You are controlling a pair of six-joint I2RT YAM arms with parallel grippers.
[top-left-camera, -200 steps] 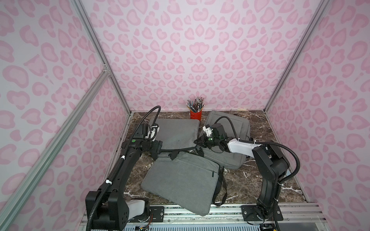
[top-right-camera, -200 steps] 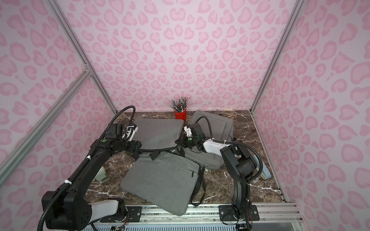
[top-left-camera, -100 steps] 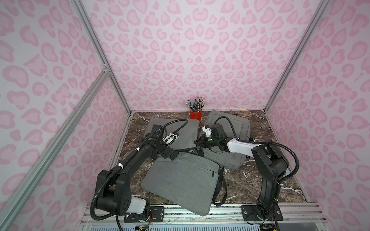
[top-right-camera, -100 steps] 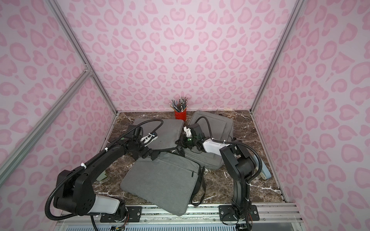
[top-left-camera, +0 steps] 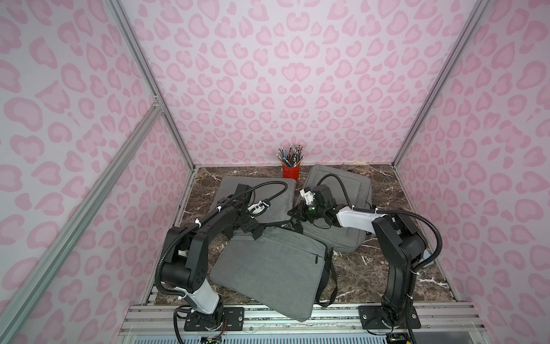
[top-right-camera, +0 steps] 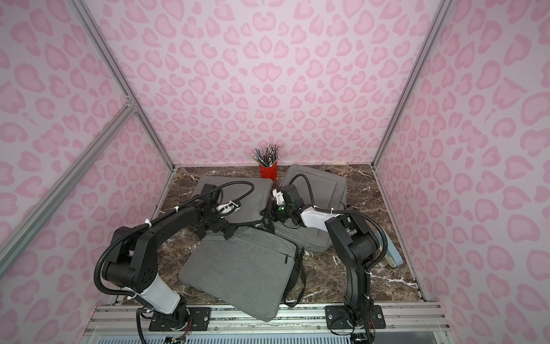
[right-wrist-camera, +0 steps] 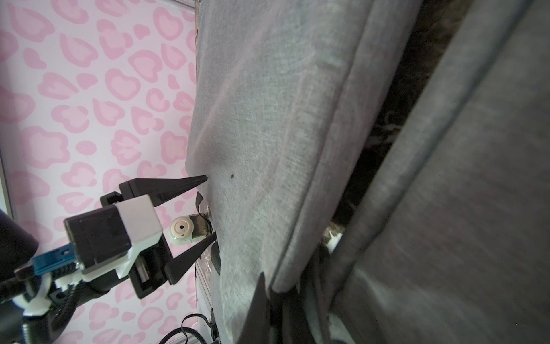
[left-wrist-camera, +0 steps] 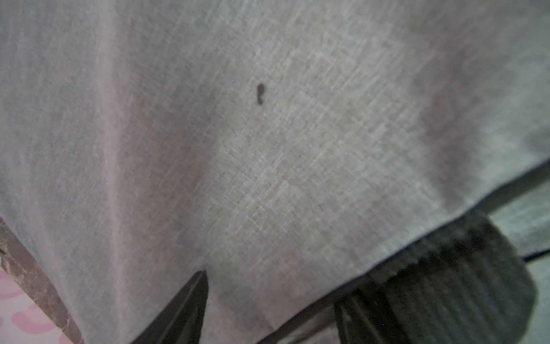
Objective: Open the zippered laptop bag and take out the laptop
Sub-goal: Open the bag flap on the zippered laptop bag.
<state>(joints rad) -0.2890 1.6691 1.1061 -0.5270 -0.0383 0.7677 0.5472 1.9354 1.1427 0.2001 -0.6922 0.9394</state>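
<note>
Left gripper [top-left-camera: 243, 235], mine: in both top views it stands at the laptop bag [top-left-camera: 259, 193] edge farthest from the pencil cup [top-left-camera: 290, 171]. A second ago it was at the bag's outer side with jaws wider. Bag: grey, flat, zipped, just before the cup and to its left; laptop unseen, presumably inside. Right gripper [top-left-camera: 293, 213]: clenched, unmoved, at the bag's near corner below the cup. I judge I am bracing the bag for a zipper pull; opening not begun. Left wrist view: weave fills it, one finger [left-wrist-camera: 184, 306] on the cloth and a black ribbed strap [left-wrist-camera: 446, 277] past the hem. Right wrist view shows both left jaw tips apart, touching the fabric, nothing between. My right finger [right-wrist-camera: 259, 292] is wedged at the corner; what it pinches I cannot tell.
</note>
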